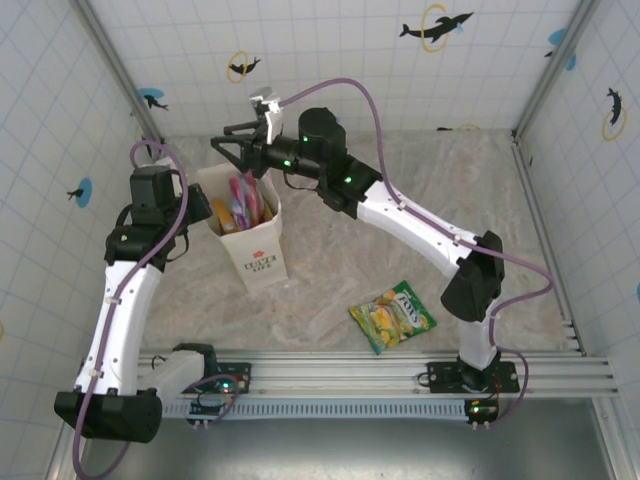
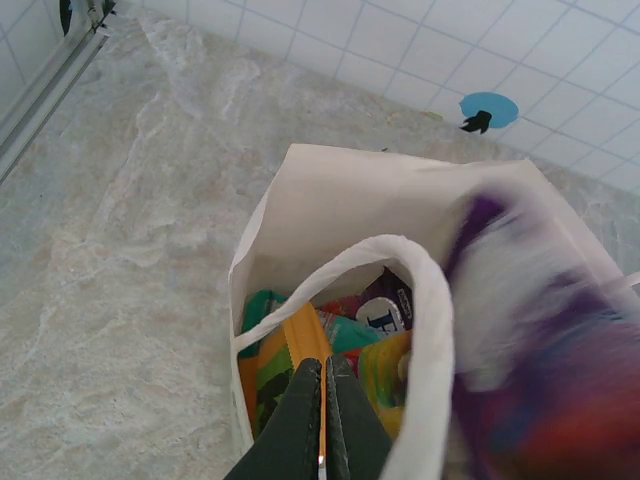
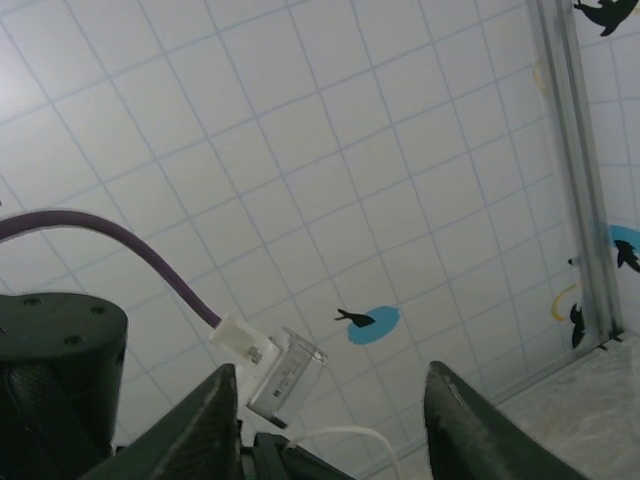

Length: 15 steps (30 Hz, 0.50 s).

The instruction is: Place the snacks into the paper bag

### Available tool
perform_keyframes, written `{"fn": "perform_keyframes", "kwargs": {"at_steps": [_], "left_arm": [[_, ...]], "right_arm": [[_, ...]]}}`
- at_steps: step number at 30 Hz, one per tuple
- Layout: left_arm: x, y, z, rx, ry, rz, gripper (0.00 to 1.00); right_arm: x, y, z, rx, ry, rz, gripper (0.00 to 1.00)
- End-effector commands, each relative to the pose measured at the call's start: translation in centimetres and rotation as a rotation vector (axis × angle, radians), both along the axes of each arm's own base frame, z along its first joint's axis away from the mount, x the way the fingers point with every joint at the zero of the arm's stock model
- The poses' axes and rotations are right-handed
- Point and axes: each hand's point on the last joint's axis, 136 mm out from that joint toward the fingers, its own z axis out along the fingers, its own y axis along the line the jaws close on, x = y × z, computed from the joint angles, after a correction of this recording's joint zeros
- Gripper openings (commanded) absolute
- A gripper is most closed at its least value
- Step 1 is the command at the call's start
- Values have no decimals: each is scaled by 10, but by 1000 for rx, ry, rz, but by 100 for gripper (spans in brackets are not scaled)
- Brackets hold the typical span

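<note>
The cream paper bag [image 1: 262, 250] stands upright left of centre, its mouth open [image 2: 330, 190]. Several snacks stand inside it: orange [image 2: 305, 345], teal [image 2: 350, 330], purple [image 2: 395, 300] and magenta [image 1: 241, 196] packets. A blurred purple and red packet [image 2: 535, 340] is at the bag's right rim. One green-yellow packet [image 1: 393, 316] lies flat on the table. My left gripper [image 2: 325, 368] [image 1: 198, 205] is shut at the bag's left rim under a white cord handle [image 2: 400, 255], apparently pinching the paper. My right gripper [image 1: 228, 140] [image 3: 330, 385] hangs open and empty above the bag's far side, facing the wall.
Tiled walls with dolphin stickers [image 1: 435, 27] enclose the marbled table [image 1: 330, 280]. A metal rail [image 1: 400, 370] runs along the near edge. The right arm [image 1: 420, 225] stretches across the middle, above the table.
</note>
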Motion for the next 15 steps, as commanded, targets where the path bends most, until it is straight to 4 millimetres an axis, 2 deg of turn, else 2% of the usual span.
{"fn": "perform_keyframes", "kwargs": {"at_steps": [1,10,15], "left_arm": [[0,0,12,12,-31,-10,8],[0,0,13,15,-32,-11,8],[-1,0,14,15,-36,-11,7]], "right_arm": [[7,-10,11,8,-12,-51,54],[4,-29,-2,-10,-2,-83,53],[5,-38,-28,-81,36,-112,53]]}}
